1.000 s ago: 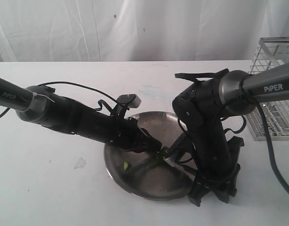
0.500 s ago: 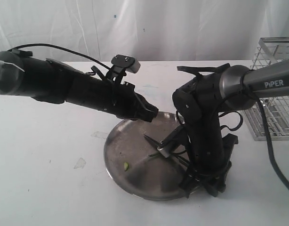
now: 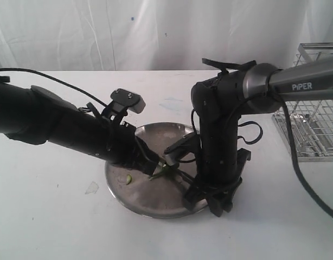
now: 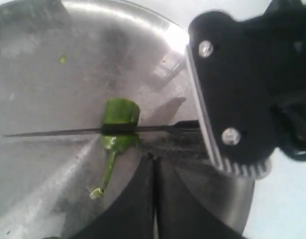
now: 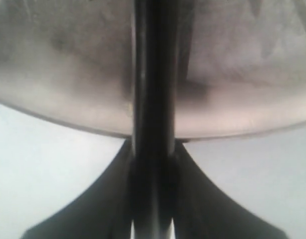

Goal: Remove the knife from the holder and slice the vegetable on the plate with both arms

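The steel plate (image 3: 119, 184) lies on the white table. On it rests the green vegetable (image 4: 120, 112), its thin stem (image 4: 108, 169) pointing toward my left gripper (image 4: 154, 160). The knife (image 4: 53, 133) lies edge-down across the vegetable; its thin dark blade runs over the plate. My right gripper (image 5: 154, 149) is shut on the knife's black handle (image 5: 153, 74), standing at the plate's near right rim (image 3: 210, 199). My left gripper (image 3: 151, 167) is shut with nothing between its fingers, its tips held above the plate near the vegetable (image 3: 165, 170). The holder (image 3: 313, 108) stands at the far right.
A small green slice (image 3: 128, 179) lies on the plate's left part, and a tiny green speck (image 4: 62, 59) lies farther in. A scrap (image 3: 91, 187) sits on the table left of the plate. White curtain behind the table.
My left arm rose off the plate, then came back down toward the vegetable. The plate and my right arm with the knife have shifted left.
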Robot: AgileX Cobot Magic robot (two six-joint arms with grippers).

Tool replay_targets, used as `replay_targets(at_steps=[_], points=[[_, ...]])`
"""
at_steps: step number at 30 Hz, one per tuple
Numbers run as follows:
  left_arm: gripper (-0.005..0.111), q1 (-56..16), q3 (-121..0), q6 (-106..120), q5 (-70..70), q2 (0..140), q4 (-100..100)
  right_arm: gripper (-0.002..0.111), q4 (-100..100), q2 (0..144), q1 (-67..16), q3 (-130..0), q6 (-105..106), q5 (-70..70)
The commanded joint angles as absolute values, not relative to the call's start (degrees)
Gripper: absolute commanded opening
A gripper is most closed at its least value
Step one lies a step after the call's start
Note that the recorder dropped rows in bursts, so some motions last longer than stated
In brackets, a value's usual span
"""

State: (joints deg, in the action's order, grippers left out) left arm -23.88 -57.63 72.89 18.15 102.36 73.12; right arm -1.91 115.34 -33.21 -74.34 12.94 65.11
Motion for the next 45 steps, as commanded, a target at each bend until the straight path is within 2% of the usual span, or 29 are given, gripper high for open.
replay_targets(at_steps=[1,9,11,19,23,34,45], points=[[0.0,-24.1,-55.9,73.4,19.2,102.6,73.1,0.0,-2.0,112.2,-33.0,-74.8,12.9,66.1],[0.0,-24.1,-55.8,75.9,15.4,103.4,73.1,0.0,-1.6,110.5,-30.3,-74.6,12.2,64.5],[0.003,-24.1,-55.8,79.8,15.2,103.4,73.1,0.0,-1.9,110.5,-29.6,-74.6,12.2,64.2],[0.043,-24.1,-55.8,87.5,16.5,103.4,73.1,0.0,-5.2,110.5,-29.6,-74.6,13.1,58.3],[0.053,-24.1,-55.8,91.8,16.1,103.4,73.7,0.0,-5.0,110.3,-29.6,-74.6,13.1,56.0],[0.054,-24.1,-58.2,120.7,19.9,106.4,94.1,0.0,4.0,106.9,-29.4,-74.6,5.2,50.5],[0.054,-24.9,-64.8,121.1,20.3,113.9,90.2,0.0,4.3,106.8,-24.6,-74.6,3.8,51.0]])
